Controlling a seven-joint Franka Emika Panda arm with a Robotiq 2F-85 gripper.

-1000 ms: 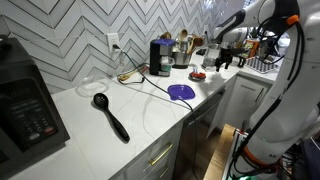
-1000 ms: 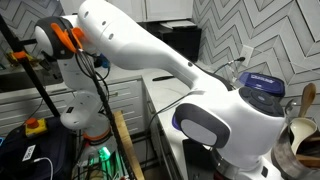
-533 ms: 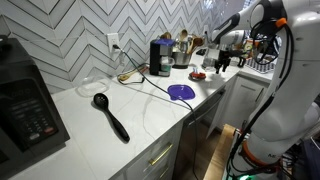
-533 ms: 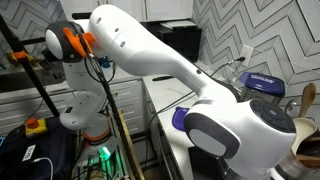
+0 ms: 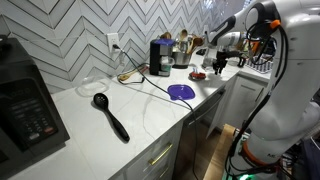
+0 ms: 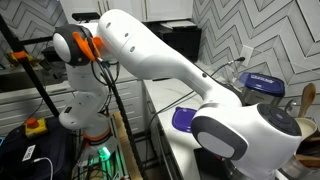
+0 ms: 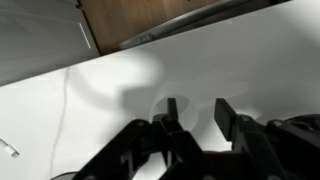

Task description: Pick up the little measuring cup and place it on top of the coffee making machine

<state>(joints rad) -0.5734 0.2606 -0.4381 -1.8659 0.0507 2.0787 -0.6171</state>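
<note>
The coffee making machine [image 5: 160, 57], small, black and boxy, stands by the tiled wall with its cord trailing over the counter. A small red piece [image 5: 198, 74] lies on the counter to its right. My gripper [image 5: 219, 65] hangs just right of that red piece, low over the counter. In the wrist view the gripper [image 7: 198, 106] has its two dark fingers [image 7: 225, 112] apart. The little measuring cup, which is clear, shows on the white counter at the fingers.
A purple lid [image 5: 181, 91] and a black ladle [image 5: 110, 115] lie on the white counter [image 5: 90, 135]. A big black appliance with a keypad [image 5: 28, 110] stands at the left. Jars and utensils [image 5: 185, 48] crowd the wall beyond the coffee machine. The counter's front edge drops to cabinets.
My arm has leaned a little further over the counter and the gripper has shifted slightly toward the red piece. Nothing on the counter has moved.
</note>
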